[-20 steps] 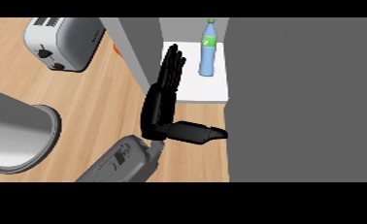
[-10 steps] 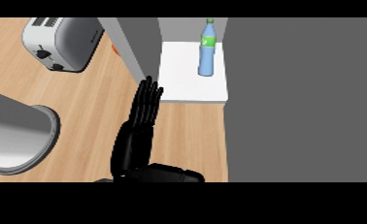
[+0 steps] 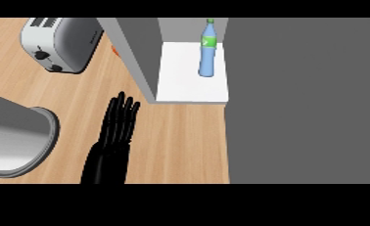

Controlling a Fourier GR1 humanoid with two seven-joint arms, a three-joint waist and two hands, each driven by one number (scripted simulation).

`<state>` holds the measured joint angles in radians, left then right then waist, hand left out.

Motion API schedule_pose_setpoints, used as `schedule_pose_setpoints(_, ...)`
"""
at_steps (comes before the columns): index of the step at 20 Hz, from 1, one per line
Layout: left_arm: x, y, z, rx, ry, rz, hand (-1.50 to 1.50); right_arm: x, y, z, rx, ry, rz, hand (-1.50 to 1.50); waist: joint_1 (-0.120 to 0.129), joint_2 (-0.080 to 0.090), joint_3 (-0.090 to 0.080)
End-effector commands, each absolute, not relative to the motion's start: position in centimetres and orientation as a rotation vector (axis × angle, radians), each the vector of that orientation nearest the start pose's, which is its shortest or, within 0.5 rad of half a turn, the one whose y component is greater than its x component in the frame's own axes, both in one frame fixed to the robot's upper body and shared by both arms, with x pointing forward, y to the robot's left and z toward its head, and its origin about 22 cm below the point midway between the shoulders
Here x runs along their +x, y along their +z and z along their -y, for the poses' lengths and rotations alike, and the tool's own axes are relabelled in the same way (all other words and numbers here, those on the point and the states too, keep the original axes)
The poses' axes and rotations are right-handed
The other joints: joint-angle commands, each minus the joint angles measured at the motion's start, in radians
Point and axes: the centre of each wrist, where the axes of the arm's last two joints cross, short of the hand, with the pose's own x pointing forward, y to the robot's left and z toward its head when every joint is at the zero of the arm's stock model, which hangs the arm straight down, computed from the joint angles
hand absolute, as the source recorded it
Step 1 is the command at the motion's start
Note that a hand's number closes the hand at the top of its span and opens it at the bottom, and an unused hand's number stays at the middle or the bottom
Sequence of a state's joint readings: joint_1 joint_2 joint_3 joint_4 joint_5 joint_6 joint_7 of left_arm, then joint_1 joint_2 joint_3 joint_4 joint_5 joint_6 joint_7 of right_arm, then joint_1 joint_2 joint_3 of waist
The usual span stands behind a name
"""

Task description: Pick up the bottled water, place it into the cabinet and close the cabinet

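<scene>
Bottled water (image 3: 207,54) already stands on the cabinet (image 3: 189,87) shelf at one o'clock; door apparently open, closing remains; one hand (image 3: 115,132), probably the left, lies at seven o'clock, fingers straight, holding nothing.

A kitchen: toaster (image 3: 60,44) on a wooden counter (image 3: 180,137) beside a cabinet (image 3: 137,58)
</scene>
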<state>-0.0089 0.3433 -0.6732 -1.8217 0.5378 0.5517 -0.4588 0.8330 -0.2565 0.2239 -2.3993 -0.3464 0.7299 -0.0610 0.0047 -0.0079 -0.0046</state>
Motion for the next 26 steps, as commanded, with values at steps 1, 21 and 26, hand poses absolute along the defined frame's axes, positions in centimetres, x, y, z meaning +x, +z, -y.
schedule_pose_setpoints(1, 18.0, 3.6, -17.2, -0.290, 0.140, 1.890, -1.50, 5.5, 14.6, 23.1, 0.615, 0.642, 1.727, 1.50, 0.001, 0.001, -0.001)
schedule_pose_setpoints(21, 14.7, 4.5, -22.3, -0.250, 0.196, 1.916, -1.50, 8.3, 16.3, 13.8, 0.650, 0.835, 1.787, 1.50, 0.021, -0.005, -0.006)
schedule_pose_setpoints(26, 13.9, 4.9, -23.4, -0.258, 0.208, 1.898, -1.50, 9.0, 17.1, 12.7, 0.640, 0.842, 1.796, 1.50, 0.029, -0.004, -0.007)
